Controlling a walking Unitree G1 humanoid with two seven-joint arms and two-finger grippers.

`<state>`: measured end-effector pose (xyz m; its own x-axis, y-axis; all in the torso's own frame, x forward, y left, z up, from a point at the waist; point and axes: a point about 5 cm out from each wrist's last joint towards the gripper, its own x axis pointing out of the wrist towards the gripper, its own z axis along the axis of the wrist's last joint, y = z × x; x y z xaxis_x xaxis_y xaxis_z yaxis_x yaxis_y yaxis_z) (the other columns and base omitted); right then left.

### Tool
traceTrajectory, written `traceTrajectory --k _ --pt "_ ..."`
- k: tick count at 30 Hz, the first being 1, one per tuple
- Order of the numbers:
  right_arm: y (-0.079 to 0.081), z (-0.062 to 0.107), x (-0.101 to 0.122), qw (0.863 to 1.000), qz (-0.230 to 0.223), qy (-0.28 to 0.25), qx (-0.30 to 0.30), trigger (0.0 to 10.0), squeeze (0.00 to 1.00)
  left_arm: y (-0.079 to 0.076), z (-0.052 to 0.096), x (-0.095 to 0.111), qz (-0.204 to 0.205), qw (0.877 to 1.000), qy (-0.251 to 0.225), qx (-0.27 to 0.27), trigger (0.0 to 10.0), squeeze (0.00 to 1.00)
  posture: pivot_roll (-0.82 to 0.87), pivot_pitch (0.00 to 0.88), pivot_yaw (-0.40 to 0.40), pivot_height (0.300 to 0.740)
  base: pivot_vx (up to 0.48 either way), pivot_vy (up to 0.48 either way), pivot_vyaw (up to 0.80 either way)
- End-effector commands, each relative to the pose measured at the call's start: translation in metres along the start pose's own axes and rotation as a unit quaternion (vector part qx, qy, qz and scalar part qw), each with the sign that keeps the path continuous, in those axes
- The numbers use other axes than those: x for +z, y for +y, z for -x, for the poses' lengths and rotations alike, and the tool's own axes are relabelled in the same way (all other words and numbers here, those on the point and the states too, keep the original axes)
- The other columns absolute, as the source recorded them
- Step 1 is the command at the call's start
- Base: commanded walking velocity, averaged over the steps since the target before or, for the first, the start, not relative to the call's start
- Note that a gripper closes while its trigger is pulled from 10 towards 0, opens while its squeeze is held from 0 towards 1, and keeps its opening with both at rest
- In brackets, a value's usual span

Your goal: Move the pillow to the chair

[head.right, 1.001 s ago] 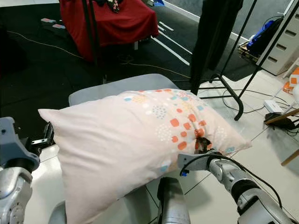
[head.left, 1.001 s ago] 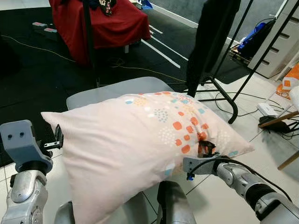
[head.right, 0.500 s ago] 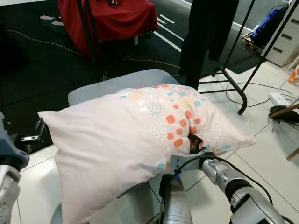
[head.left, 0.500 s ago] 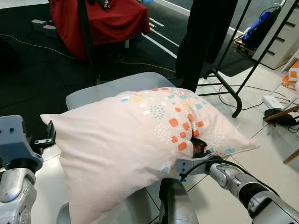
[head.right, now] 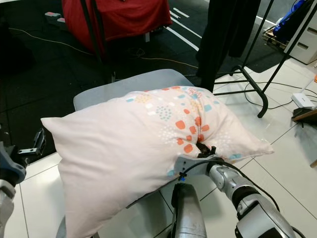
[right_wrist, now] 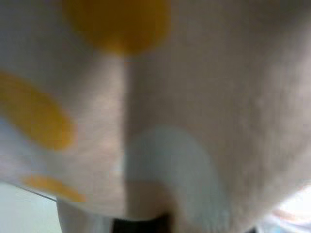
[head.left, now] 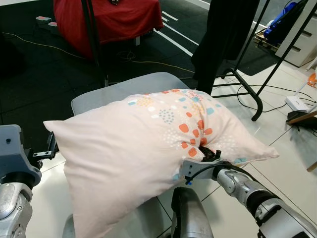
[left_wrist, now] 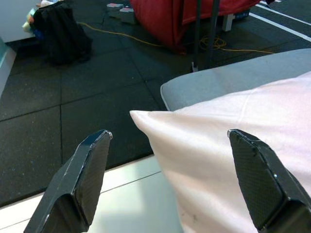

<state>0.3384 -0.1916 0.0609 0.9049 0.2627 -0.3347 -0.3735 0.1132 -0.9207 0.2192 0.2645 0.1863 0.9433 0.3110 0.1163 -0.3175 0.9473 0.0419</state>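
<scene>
The pillow [head.left: 148, 148] lies over the grey chair [head.left: 114, 91] seat, its near part overhanging the front edge. The right pincer [head.left: 205, 154] is clamped into the pillow's right side, puckering the cloth, evidently to carry it. The left pincer [left_wrist: 170, 179] stands spread wide at the pillow's left corner, gripping nothing.

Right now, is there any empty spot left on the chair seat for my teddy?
Only a bare grey strip of the chair seat along its far edge, beyond the pillow. The pillow covers the rest, with the right gripper pinching its near side.
</scene>
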Motion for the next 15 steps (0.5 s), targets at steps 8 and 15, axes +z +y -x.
traceTrajectory --k 8,15 --pt "-0.005 -0.001 -0.004 0.999 -0.049 0.014 0.006 0.0 0.00 0.002 0.000 0.000 -0.008 1.000 0.004 0.002 10.0 0.00 0.01 0.191 -0.069 0.395 0.000 0.000 0.00" --pt "-0.045 -0.010 -0.003 0.939 -0.341 0.018 -0.024 0.0 0.00 -0.005 -0.003 -0.006 0.004 1.000 0.006 0.002 10.0 0.00 -0.01 0.138 -0.086 0.395 0.000 0.000 0.00"
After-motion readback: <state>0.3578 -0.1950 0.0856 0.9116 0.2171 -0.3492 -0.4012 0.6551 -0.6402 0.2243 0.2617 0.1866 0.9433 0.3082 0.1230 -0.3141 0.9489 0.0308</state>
